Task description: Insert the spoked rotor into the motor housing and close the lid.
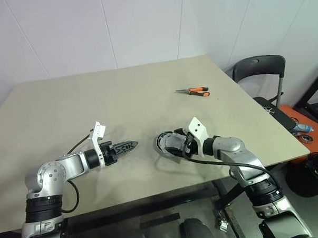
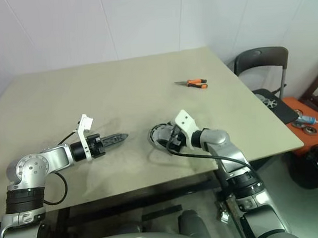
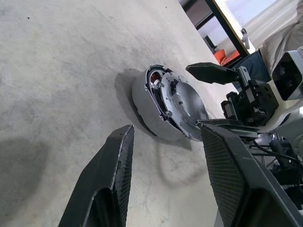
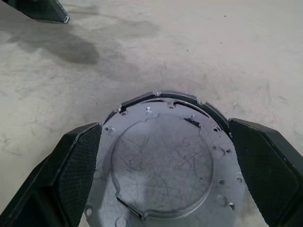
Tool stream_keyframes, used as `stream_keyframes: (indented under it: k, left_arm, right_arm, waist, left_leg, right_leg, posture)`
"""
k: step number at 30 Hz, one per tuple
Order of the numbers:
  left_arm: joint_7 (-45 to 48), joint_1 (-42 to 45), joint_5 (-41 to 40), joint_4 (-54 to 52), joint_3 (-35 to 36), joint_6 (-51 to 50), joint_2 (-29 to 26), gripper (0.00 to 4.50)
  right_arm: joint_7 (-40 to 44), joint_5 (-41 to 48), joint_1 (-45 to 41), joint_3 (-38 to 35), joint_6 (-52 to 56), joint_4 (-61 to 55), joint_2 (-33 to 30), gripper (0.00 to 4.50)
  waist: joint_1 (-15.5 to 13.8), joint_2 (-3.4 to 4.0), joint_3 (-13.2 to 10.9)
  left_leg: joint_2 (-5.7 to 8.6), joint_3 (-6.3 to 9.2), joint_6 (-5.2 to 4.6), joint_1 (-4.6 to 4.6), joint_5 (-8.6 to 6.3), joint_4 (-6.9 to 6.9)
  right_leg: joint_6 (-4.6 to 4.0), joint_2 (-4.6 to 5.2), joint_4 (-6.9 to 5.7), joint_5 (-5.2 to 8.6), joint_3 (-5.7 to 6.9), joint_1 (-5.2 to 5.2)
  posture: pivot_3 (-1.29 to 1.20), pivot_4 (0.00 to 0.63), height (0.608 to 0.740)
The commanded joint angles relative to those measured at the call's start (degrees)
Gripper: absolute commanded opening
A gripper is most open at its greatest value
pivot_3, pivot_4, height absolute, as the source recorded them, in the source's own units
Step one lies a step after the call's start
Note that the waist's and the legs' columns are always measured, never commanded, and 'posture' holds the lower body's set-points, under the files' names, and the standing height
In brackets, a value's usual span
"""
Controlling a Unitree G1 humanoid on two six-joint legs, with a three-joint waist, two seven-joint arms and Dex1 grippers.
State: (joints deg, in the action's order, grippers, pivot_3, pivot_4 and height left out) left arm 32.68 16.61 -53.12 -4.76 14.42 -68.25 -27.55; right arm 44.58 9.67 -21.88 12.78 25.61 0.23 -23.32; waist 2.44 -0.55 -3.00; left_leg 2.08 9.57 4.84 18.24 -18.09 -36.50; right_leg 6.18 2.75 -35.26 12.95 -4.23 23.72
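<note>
On the table (image 1: 68, 102): housing (image 3: 147, 106), lid (image 4: 163, 163) seemingly seated askew; right gripper (image 4: 165, 161) spread astride it for adjusting; left gripper (image 1: 123, 147) apart, idle.

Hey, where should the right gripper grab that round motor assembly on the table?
By the outer rim, across its width. The motor housing lies flat under its grey lid, and the right gripper, open, already flanks both sides, so closing there looks best.

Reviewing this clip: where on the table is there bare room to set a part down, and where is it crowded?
Bare: the far half of the table behind both arms, left of the orange pliers. Also the strip between the left gripper and the motor housing. Crowded: around the housing, where the right gripper straddles the lid.
</note>
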Motion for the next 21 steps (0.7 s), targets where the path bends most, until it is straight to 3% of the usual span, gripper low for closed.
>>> stream_keyframes:
  k: [1,17,21]
  left_arm:
    - [0.4,0.9,-0.8,-1.2,1.0,0.2,-0.9,2.39]
    - [0.9,0.3,-0.5,-0.9,1.1,0.8,-1.5,2.39]
    - [1.1,0.3,-0.3,-0.7,1.0,1.0,-1.4,2.39]
  right_arm:
    - [-0.4,-0.1,-1.2,-0.5,-1.4,-0.6,0.7,4.47]
    - [0.6,-2.6,-0.6,1.3,-4.4,4.9,1.1,4.47]
    - [1.1,-3.3,-0.4,2.0,-5.0,5.0,0.8,3.2]
  waist:
    - [0.0,0.0,0.0]
    - [0.0,0.0,0.0]
    - [0.0,0.0,0.0]
  left_leg:
    - [0.0,0.0,0.0,0.0,0.0,0.0]
    - [0.0,0.0,0.0,-0.08,0.0,-0.02]
    - [0.0,0.0,0.0,-0.19,0.0,-0.03]
  right_leg:
    - [0.0,0.0,0.0,0.0,0.0,0.0]
    - [-0.01,-0.01,0.0,0.01,0.0,-0.1]
    - [0.0,-0.01,0.0,0.02,0.0,-0.23]
  posture:
    - [0.0,0.0,0.74]
    - [0.0,0.0,0.74]
    - [0.0,0.0,0.74]
